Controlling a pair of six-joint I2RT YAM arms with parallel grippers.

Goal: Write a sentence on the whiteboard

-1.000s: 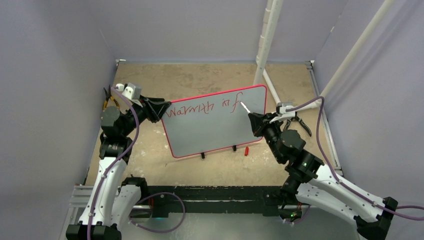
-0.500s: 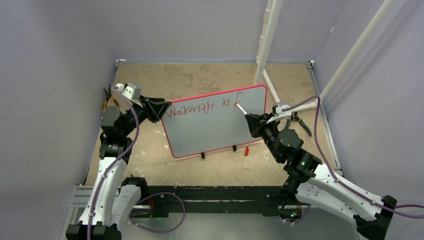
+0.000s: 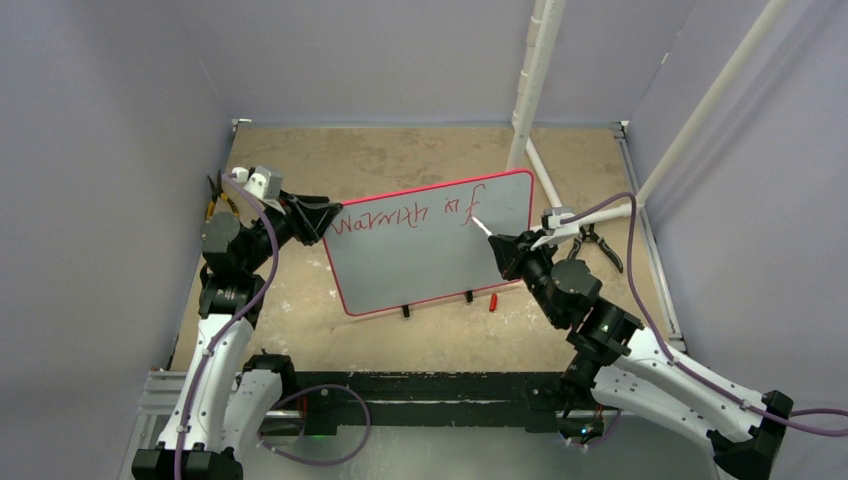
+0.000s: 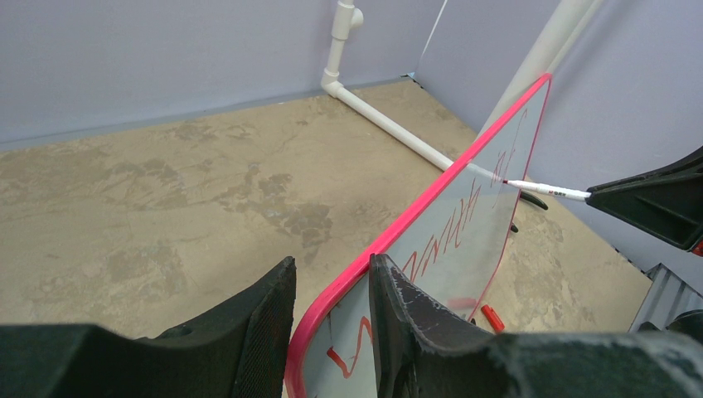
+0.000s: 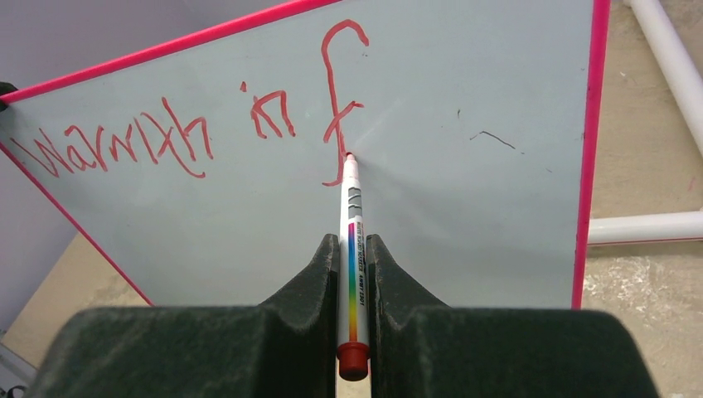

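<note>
You are steadying the whiteboard point(image 3: 420, 270) with the left fingers point(image 4: 390, 290), which are clamping its red rim at the upper left corner, one finger on the back and one on the writing face. The board is standing on its two small black feet near the middle of the sandy, stained surface point(image 3: 300, 330), its face turned toward the arm bases and leaning slightly back.

On the other side, the right fingers point(image 5: 327, 257) are squeezing together on a white marker point(image 5: 351, 207) with a rainbow stripe along its barrel and a red end sticking out behind the grip. The marker is pointing straight out from between the fingers, and its red tip is touching the board on the stem of the letter "f", just below the crossbar.

The sentence point(image 5: 191, 133) is running in thin red handwriting along the top of the board and is reading "Warmth in f" in the right wrist view; in the top view it is appearing upright too. The rest of the white face below and to the right of the lettering is showing only a few faint dark marks.

A small red cap point(image 3: 493, 300) is lying on the surface just beside the board's right foot, and white pipes point(image 3: 535, 70) are rising behind the board's far right corner.
</note>
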